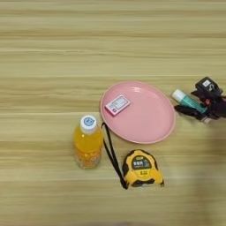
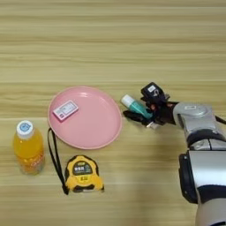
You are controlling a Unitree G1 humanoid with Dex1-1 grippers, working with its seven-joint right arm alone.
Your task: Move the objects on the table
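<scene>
Wood desk (image 1: 53,44): packet (image 1: 117,105) already on plate (image 1: 150,128), end effector (image 2: 142,109) releasing tube (image 2: 134,105) beside it, tape (image 1: 142,168) untouched

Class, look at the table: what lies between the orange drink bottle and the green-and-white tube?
The pink plate, holding the white-and-red packet, lies between the bottle and the tube. Both eye views show it.

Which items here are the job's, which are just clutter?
Job items: tube, between the right gripper's fingers; packet, lying on the plate; tape measure, on the table.
Just lying about: pink plate; orange bottle.
</scene>
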